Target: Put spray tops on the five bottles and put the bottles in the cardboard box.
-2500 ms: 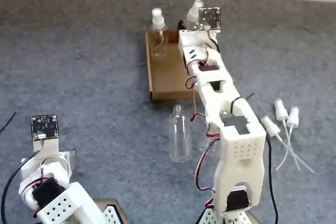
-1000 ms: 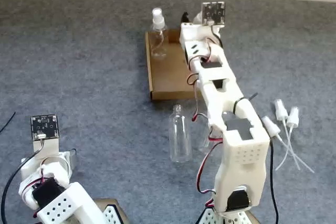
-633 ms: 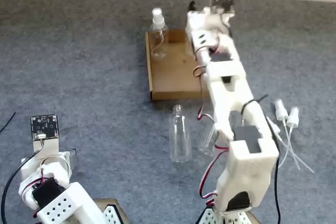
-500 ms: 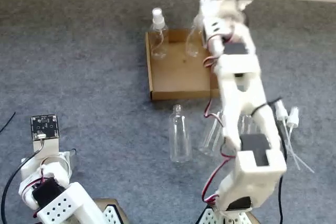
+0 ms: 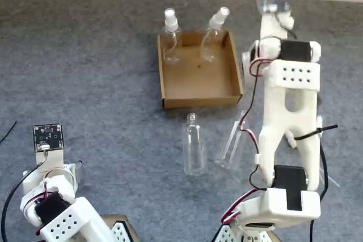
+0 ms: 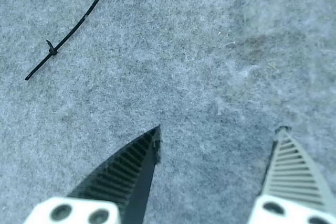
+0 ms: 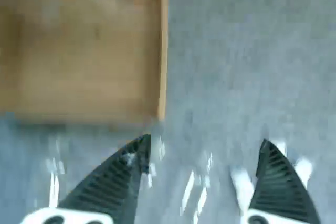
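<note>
The cardboard box (image 5: 198, 80) lies at the back of the grey carpet. Two clear bottles with white spray tops stand in its far corners, one on the left (image 5: 170, 38) and one leaning on the right (image 5: 212, 37). In front of the box an uncapped bottle (image 5: 193, 145) lies on the carpet and another (image 5: 231, 143) lies at a slant beside it. My right arm (image 5: 289, 83) is raised to the right of the box. Its gripper (image 7: 202, 153) is open and empty, above the carpet by the box's corner (image 7: 161, 51). My left gripper (image 6: 218, 140) is open over bare carpet.
Loose white spray tops (image 5: 319, 122) lie at the right, mostly hidden behind the right arm. A black cable tie (image 6: 68, 32) lies on the carpet ahead of the left gripper. The left arm's base (image 5: 51, 196) sits at the front left corner.
The right gripper has let go of the second capped bottle in the box. The right arm has lifted and swung back to the right. The left arm has kept still.
</note>
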